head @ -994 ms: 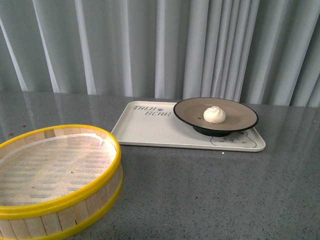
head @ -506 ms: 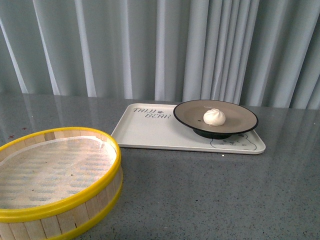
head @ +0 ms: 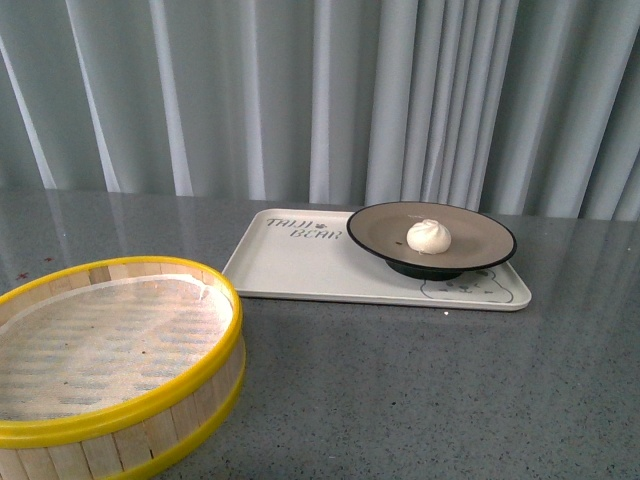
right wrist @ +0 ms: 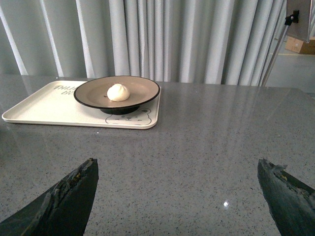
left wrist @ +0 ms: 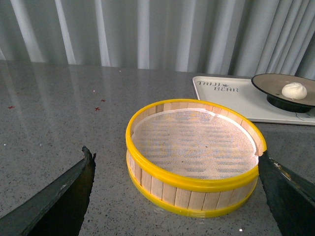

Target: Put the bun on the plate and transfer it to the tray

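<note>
The cream-white bun [head: 428, 236] sits in the middle of the beige-grey black-rimmed plate [head: 480, 232]. The plate stands on the right part of the cream-white tray [head: 300, 262] with grey lettering at the back of the table. Neither gripper shows in the front view. The left gripper [left wrist: 177, 160] is open and empty, its jaws wide apart on either side of the bamboo steamer; the bun [left wrist: 294, 90], plate [left wrist: 275, 81] and tray [left wrist: 221, 93] lie behind it to the right. The right gripper [right wrist: 178, 167] is open and empty over bare table, well short of the bun [right wrist: 118, 92], plate [right wrist: 142, 88] and tray [right wrist: 44, 105].
A round yellow-rimmed bamboo steamer [head: 150, 400] with a white liner stands at the front left, also in the left wrist view [left wrist: 192, 184]. Grey curtains hang behind the grey speckled table [head: 430, 390]. A stand and cardboard boxes [right wrist: 298, 44] show at the far right of the right wrist view.
The front view has shifted slightly: the steamer, tray and plate sit a little lower in the picture. The bun, plate and tray keep their places relative to each other.
</note>
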